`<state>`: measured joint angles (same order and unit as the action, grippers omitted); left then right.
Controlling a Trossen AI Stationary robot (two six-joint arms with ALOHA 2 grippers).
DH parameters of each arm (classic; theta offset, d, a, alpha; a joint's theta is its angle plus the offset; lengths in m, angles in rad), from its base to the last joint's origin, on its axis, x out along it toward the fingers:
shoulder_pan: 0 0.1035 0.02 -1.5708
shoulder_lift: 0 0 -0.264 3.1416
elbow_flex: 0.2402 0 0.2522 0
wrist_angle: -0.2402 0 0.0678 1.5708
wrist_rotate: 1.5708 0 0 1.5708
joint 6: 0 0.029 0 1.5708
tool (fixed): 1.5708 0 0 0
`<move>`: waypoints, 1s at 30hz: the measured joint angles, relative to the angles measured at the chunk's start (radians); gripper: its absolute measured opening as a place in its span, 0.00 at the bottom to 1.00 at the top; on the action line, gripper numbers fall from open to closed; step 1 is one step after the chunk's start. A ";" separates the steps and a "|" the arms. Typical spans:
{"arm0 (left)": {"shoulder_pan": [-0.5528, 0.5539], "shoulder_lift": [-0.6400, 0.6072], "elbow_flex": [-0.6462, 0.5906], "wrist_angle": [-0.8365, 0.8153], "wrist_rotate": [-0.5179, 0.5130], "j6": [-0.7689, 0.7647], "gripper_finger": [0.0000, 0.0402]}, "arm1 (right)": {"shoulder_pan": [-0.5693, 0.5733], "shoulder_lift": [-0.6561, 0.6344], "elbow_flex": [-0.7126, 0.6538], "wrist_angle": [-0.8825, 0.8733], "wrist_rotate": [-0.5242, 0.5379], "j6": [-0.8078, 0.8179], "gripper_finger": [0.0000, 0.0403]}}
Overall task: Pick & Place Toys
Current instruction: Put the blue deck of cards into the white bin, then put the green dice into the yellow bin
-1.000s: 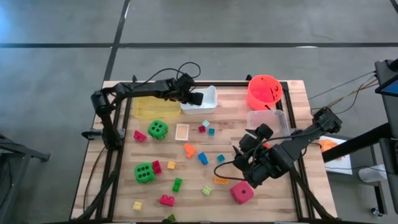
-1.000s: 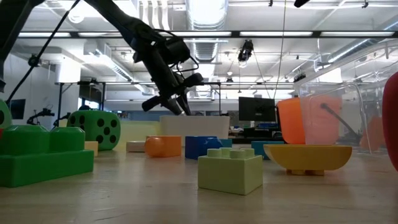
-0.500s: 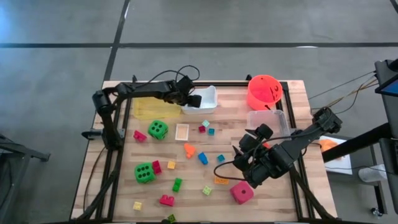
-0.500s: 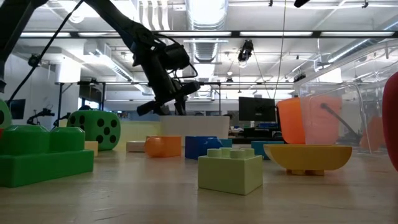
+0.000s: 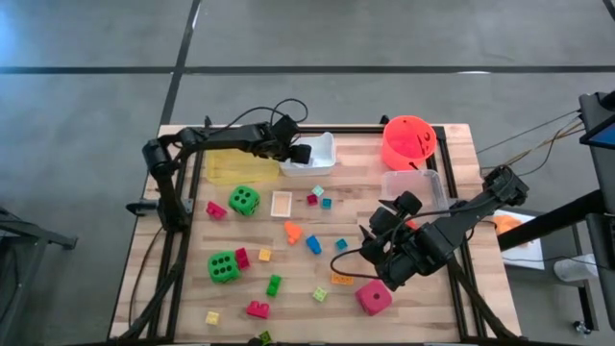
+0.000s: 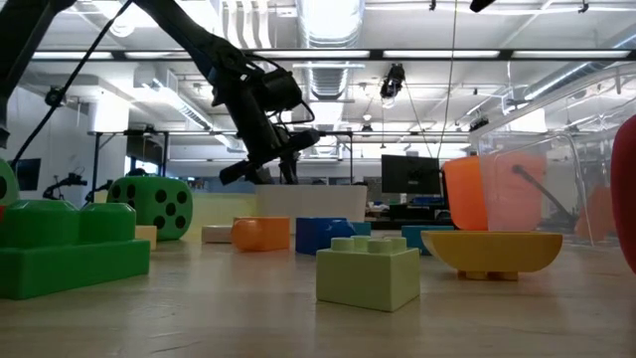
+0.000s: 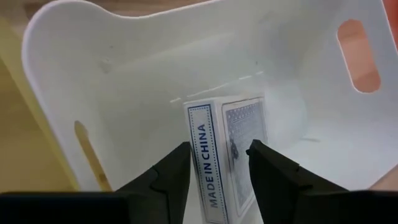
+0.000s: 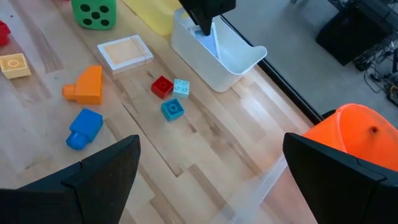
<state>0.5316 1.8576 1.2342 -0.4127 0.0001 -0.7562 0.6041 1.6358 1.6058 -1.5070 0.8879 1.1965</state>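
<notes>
The left gripper [image 7: 217, 163] hangs over the white plastic tray [image 5: 312, 154] at the worktop's far side, fingers parted around a blue-backed boxed card deck [image 7: 227, 149] standing inside. This looks like the release; next, lift clear. The right gripper [image 5: 377, 252] waits spread wide, near right

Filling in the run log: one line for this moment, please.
left pincer open over white tray | card box in tray | right pincer open, waiting
</notes>
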 joint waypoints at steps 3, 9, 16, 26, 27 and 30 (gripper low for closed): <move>0.001 -0.001 0.000 0.000 0.000 0.001 0.39 | 0.000 0.000 0.000 0.000 -0.001 0.000 0.97; 0.001 -0.002 0.001 0.000 0.000 0.011 0.39 | 0.000 0.000 0.000 0.002 -0.002 0.000 0.97; 0.002 -0.002 0.002 -0.008 0.000 0.024 0.39 | 0.000 0.000 0.000 0.004 -0.002 0.001 0.97; 0.003 -0.041 0.013 -0.108 0.037 0.142 0.39 | 0.000 0.000 0.000 0.006 -0.022 0.007 0.97; 0.003 -0.053 0.013 -0.128 0.036 0.162 0.39 | 0.000 0.000 0.000 0.006 -0.022 0.006 0.97; 0.001 -0.109 0.010 -0.203 0.029 0.230 0.39 | 0.000 0.000 0.000 0.006 -0.023 0.006 0.97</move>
<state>0.5322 1.7485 1.2446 -0.6157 0.0292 -0.5263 0.6037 1.6360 1.6058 -1.5005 0.8653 1.2026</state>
